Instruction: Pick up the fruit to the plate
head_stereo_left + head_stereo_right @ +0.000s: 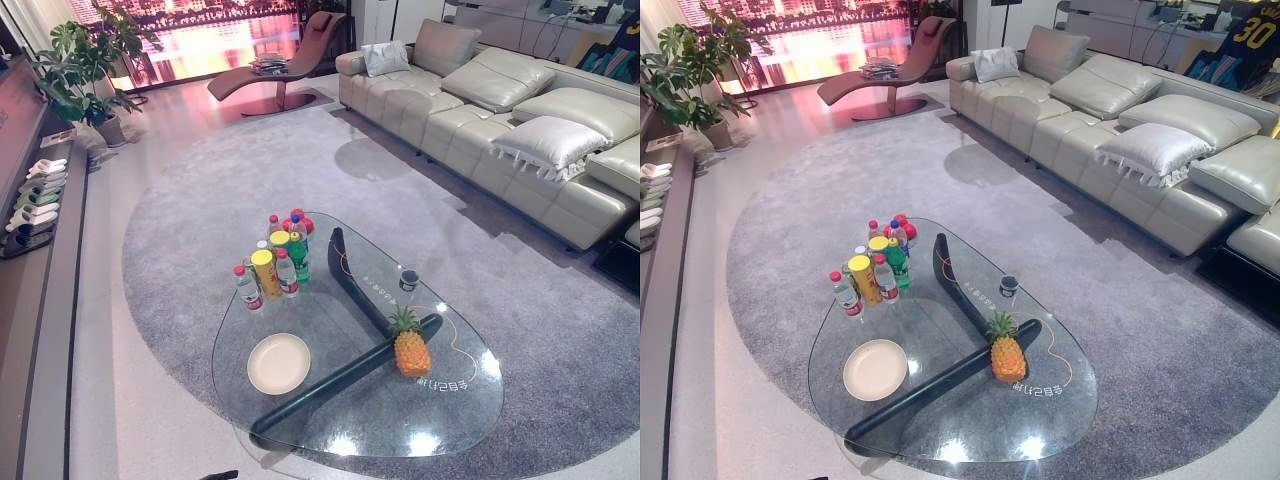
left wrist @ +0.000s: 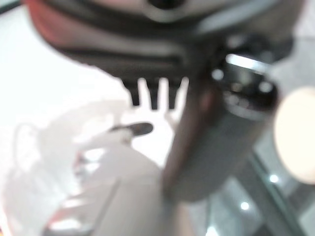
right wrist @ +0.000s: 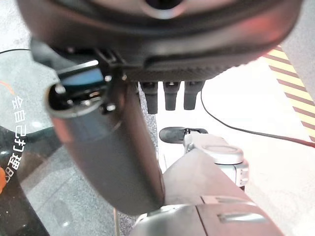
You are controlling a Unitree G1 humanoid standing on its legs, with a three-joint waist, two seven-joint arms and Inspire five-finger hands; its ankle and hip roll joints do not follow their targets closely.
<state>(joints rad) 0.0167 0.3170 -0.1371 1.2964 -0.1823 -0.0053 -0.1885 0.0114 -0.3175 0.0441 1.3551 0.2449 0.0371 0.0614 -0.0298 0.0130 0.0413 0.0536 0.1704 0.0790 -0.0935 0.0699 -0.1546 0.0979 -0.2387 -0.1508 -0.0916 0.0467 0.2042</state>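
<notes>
A small yellow-orange pineapple with a green crown [image 1: 411, 348] stood upright at the lower right of the centre of the left eye view, on the kidney-shaped clear glass coffee table [image 1: 330, 425], touching nothing else. The round cream plate [image 1: 278, 363] lay empty to its left in the frame, well apart, with the table's dark angled base [image 1: 345, 375] running under the glass between them. A cluster of plastic bottles and a yellow can [image 1: 272, 262] stood above the plate in the frame.

The left hand [image 2: 152, 96] and the right hand [image 3: 170, 96] each hung just above the level of the table top in their own wrist views, fingers straight, slightly spread and holding nothing.

No reach appeared to have started. A good pick would probably bring the right hand to the pineapple's body from the side, below the crown, wrapping thumb and fingers around the middle so it stayed upright. The carry should probably pass low over the glass and set the fruit down on the plate's centre.
</notes>
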